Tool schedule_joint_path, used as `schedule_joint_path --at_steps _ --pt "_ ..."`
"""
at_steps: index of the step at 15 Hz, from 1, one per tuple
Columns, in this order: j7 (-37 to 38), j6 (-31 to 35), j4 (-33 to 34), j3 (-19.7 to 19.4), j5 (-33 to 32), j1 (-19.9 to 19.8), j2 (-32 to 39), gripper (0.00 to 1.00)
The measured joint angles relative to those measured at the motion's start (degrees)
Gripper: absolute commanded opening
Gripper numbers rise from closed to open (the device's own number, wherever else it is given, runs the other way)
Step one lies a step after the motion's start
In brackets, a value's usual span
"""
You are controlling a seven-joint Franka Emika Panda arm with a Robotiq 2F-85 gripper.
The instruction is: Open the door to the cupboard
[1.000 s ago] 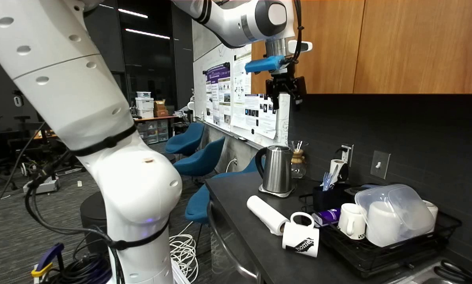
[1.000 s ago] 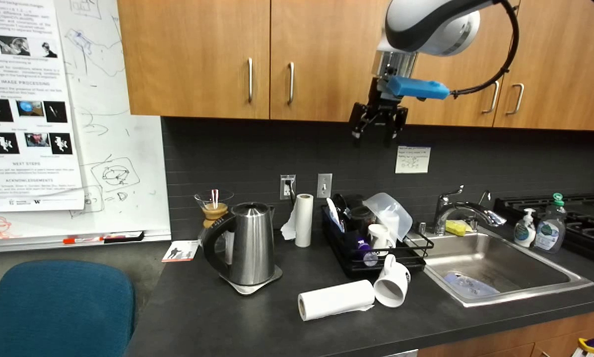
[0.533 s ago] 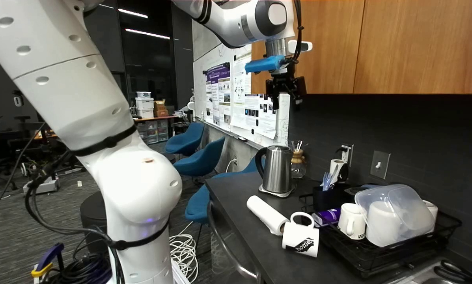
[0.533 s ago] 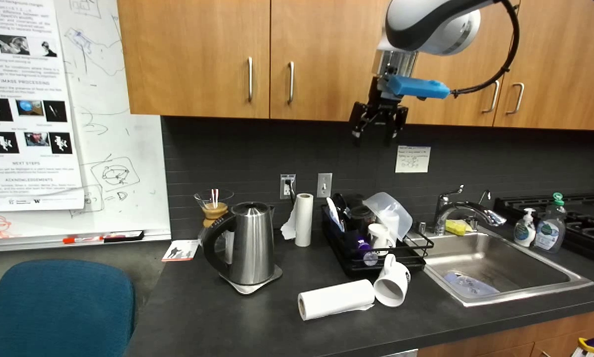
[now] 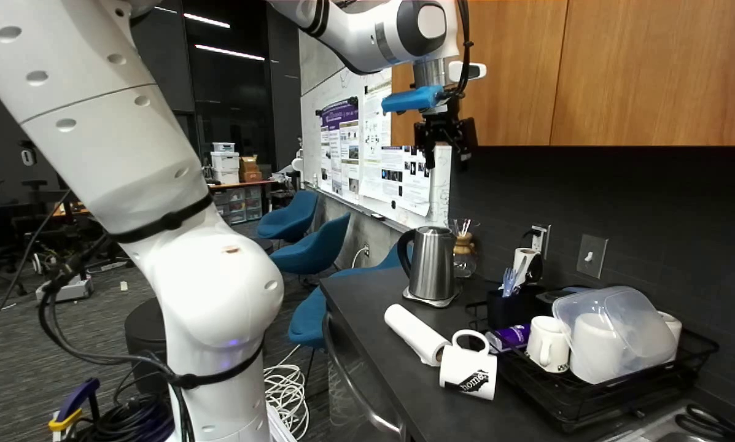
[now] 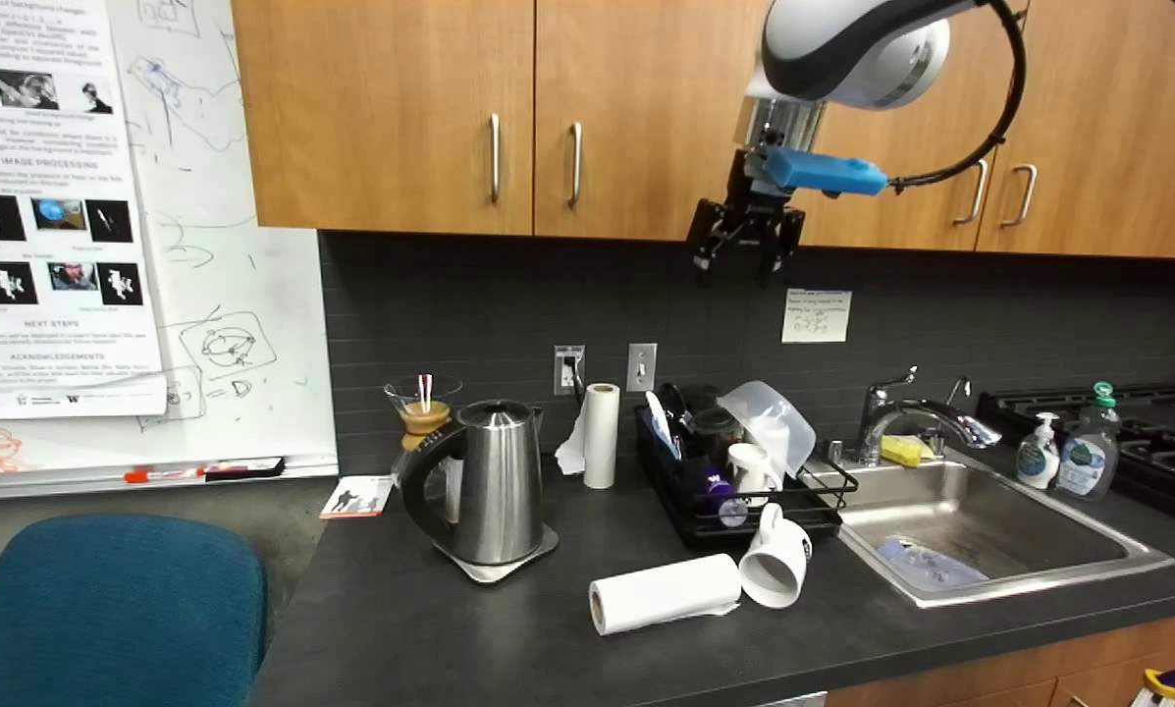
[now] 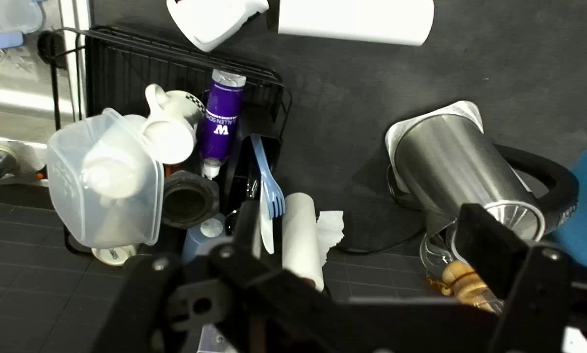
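The cupboard is a warm-brown wall cabinet with flat doors, in both exterior views [image 5: 649, 73] [image 6: 381, 88]. All its doors in view are shut. Slim silver bar handles show in an exterior view: a left one [image 6: 495, 157], one beside it [image 6: 575, 164], and a pair further right [image 6: 974, 191] [image 6: 1021, 194]. My gripper [image 6: 735, 273] points down, its fingers below the cupboard's bottom edge, right of the two left handles and apart from them. It also shows in an exterior view [image 5: 447, 161]. In the wrist view the gripper [image 7: 369, 230] is open with nothing held. The cupboard is out of that view.
Below is a dark counter [image 6: 430, 648] with a steel kettle [image 6: 499, 481], a lying paper roll [image 6: 666, 593], a tipped white mug [image 6: 775, 565] and a dish rack [image 6: 705, 535]. A sink with a faucet [image 6: 926, 412] is to the right. A whiteboard [image 6: 243, 393] adjoins the cupboard.
My gripper has held still over the last half second. It stays open. The cupboard doors and the counter items have not moved.
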Motion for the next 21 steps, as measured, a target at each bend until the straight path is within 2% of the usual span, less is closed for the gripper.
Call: schedule_joint_path --at_steps 7,11,17,21 --pt "3.4 14.6 -0.16 1.19 7.19 1.55 -0.01 1.0" --pt "5.68 19.43 -0.79 2.5 7.31 1.64 -0.01 1.0" --pt "7.8 31.13 -2.62 4.11 6.35 1.3 0.05 1.0" --pt "10.14 33.41 -2.65 8.4 2.3 1.31 1.11 1.0"
